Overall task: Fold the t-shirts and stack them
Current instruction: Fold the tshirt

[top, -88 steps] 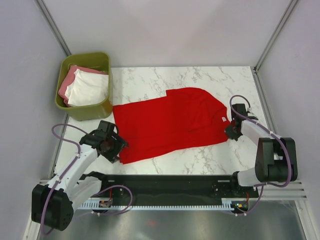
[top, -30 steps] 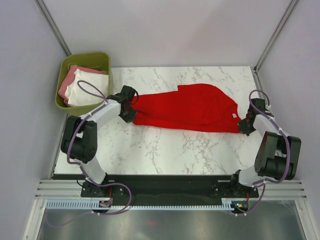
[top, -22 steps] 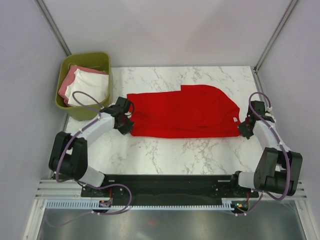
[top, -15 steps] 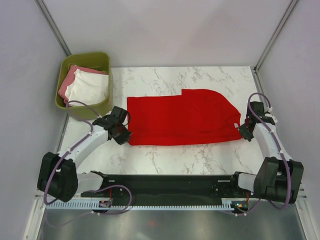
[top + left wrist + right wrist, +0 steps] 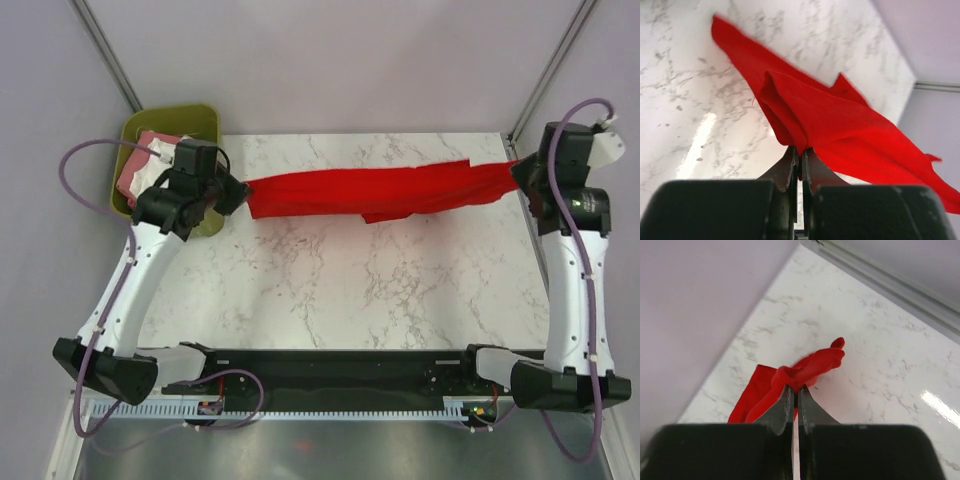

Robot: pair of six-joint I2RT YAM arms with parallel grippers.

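Arms rise from the near edge of the marble surface (image 5: pixel 380 290): your left arm (image 5: pixel 128 290) slants up the left side, and your right arm (image 5: pixel 578 290) stands almost straight up the right side. Beyond them, over the far half of the surface, the red t-shirt (image 5: pixel 400 188) is stretched into a long narrow band running left to right between the two hands. Your left hand (image 5: pixel 800 156) has its fingers pressed together on a bunched fold at the shirt's left end. In the left wrist view the cloth rises from the fingertips and fans away over the marble. Your right hand (image 5: pixel 794 391) is likewise pinching the red t-shirt, its fingers closed on a small gathered tuft at the right end, close to the right wall. The band sags a little near its middle, where a lower fold hangs down; you cannot tell from these views whether that fold touches the surface. Farthest back, at the far left corner of the surface, sits the olive-green bin (image 5: pixel 200 112), partly hidden behind your left arm. A pink t-shirt (image 5: pixel 146 140) and a sliver of a white t-shirt (image 5: pixel 163 152) show inside it.
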